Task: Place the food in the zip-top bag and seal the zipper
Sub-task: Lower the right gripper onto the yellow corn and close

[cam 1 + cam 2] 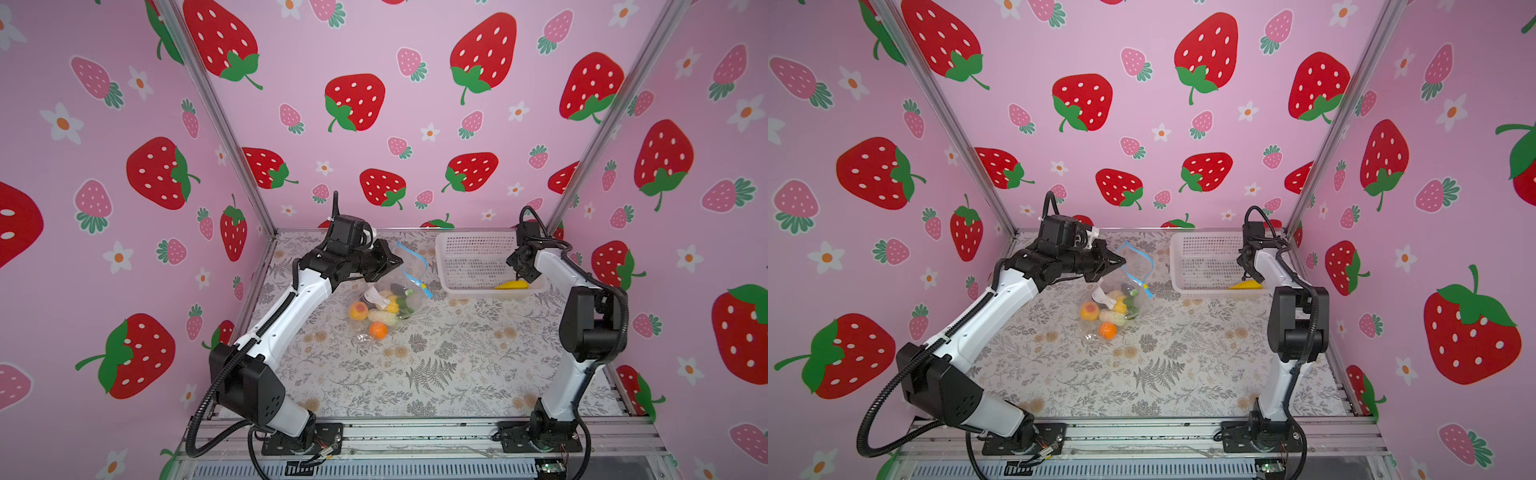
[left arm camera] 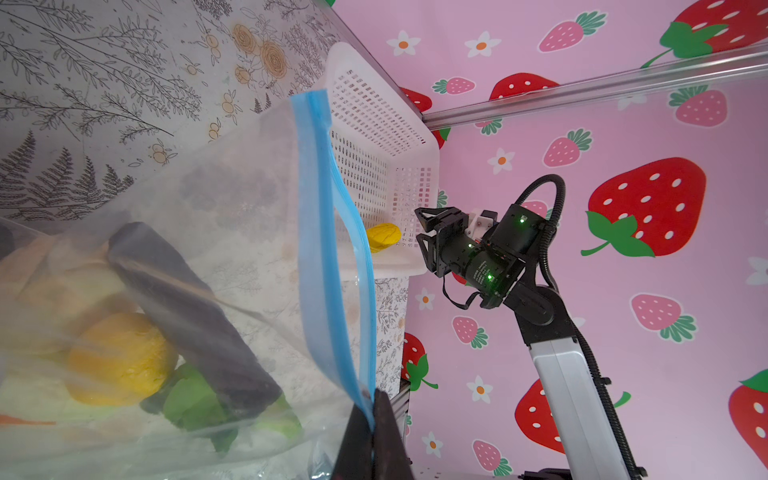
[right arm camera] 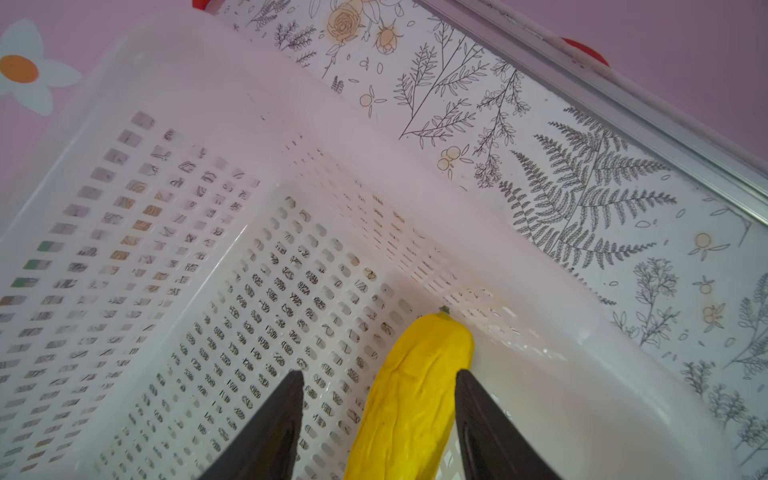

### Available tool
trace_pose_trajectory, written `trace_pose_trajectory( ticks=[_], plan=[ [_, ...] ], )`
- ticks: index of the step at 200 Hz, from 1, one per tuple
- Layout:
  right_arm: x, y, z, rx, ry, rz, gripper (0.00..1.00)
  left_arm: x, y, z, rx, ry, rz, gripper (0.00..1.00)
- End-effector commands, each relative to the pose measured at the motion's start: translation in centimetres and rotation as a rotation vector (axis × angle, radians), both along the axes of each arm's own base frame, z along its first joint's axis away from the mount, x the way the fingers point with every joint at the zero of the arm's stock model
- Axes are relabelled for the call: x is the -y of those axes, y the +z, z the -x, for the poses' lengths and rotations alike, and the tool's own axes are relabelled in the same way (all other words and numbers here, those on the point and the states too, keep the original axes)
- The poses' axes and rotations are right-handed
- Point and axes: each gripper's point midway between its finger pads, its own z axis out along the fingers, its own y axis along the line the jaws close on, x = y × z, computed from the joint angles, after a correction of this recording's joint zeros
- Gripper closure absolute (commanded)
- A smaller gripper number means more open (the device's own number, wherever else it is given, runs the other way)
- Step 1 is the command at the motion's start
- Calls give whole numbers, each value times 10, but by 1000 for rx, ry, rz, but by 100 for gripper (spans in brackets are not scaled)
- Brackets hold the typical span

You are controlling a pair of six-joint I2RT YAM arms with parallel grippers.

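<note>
The banana [image 3: 411,395] lies flat in the white basket [image 1: 465,249], its long axis along the basket's near wall and its stem end aimed into a corner. The right hand [image 3: 379,374] straddles it with fingers spread, one finger against its side. Left of the basket, the zip-top bag [image 1: 384,299] slumps on the table [image 1: 436,365], mouth raised toward the back, bottom toward the front. The left hand [image 2: 371,419] pinches the zipper [image 2: 328,249] where its blue strips meet, and the mouth gapes. Through the crinkled plastic an orange [image 1: 378,330] and a peach [image 1: 358,310] show, while the other pieces blur together. Pink strawberry-print walls [image 1: 374,124] enclose the floral table.
</note>
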Motion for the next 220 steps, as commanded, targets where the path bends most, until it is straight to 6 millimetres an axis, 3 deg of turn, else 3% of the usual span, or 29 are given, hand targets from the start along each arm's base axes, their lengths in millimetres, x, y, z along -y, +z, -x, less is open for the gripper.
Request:
trace_pose_trajectory(
  ticks=[1,80,220],
  plan=[
    [6,-5,5,-34,-35,-24,39,1,11,1,34,-16,18,100],
    [4,-28,4,-68,-40,-84,38,1,11,-1,33,-17,13,100],
    [-11,-46,-4,-76,-23,-171,38,1,7,-7,24,-16,11,100]
  ],
)
